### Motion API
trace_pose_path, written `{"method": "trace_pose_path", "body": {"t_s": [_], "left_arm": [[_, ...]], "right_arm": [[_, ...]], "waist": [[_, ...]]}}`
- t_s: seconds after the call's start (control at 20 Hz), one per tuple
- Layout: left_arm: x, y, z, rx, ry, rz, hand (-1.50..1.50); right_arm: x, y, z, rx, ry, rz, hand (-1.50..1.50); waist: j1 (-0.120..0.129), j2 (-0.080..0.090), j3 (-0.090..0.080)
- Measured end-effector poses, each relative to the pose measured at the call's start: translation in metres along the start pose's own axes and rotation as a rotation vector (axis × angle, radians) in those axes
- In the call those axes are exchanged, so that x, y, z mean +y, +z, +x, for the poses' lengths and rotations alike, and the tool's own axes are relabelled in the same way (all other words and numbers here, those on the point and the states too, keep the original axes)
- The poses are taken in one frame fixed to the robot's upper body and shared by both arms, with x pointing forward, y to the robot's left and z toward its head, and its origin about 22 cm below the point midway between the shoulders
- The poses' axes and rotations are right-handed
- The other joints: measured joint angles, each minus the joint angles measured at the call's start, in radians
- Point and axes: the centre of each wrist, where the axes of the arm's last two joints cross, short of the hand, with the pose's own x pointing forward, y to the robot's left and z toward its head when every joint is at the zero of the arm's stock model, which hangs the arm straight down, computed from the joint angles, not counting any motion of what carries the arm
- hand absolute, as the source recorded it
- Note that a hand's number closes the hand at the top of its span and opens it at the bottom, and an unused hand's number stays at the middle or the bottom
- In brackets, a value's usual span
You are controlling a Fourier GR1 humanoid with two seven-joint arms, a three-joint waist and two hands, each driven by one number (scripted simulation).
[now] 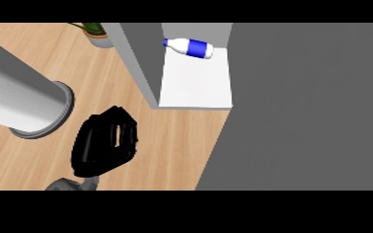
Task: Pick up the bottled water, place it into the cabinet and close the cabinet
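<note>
Nearest the camera, a large pale grey cylinder with a wider rim at its end [29,103] slants in from the left edge, its rimmed end over the light wooden counter [175,143]. Just to its right is the robot's black left hand [105,143], which rises from a short stretch of grey forearm [73,182] at the lower edge. The hand points away from the camera with its fingers relaxed and only slightly bent, and it holds nothing. It is apart from both the cylinder and the cabinet.

Beyond the hand stands the grey cabinet [138,59], its near side wall running away up the view. The inside is in plain sight, with a white shelf floor [197,84] between the grey walls. On that floor, at its far end, the white bottled water with a blue label [191,48] lies on its side, its length running slantwise across the shelf, close to the back wall.

A broad dark grey panel [299,108] fills the right of the view and meets the shelf's right edge; it may be the cabinet's door swung open or its outer face, and the angle does not settle which.

At the top left, beside the cabinet wall, a small pale pot with green leaves [100,38] stands on the counter.
</note>
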Motion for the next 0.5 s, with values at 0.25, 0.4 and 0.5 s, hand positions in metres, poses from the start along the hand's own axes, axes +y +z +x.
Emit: {"method": "trace_pose_path", "body": {"t_s": [0.25, 0.4, 0.5], "left_arm": [[0.02, 0.018, 0.014, -0.01, 0.011, 0.037, 1.5], [0.031, 0.03, 0.021, -0.017, 0.013, 0.048, 1.5], [0.039, 0.034, 0.026, -0.02, 0.009, 0.049, 1.5]], "right_arm": [[0.025, -0.023, 0.005, -0.007, -0.002, 0.054, 1.5], [0.027, -0.027, 0.008, -0.003, 0.051, 0.081, 1.5], [0.028, -0.029, 0.01, -0.032, 0.099, 0.083, 1.5]], "waist": [[-0.001, 0.001, 0.0], [0.005, 0.001, -0.001], [0.009, 0.001, -0.001]]}}
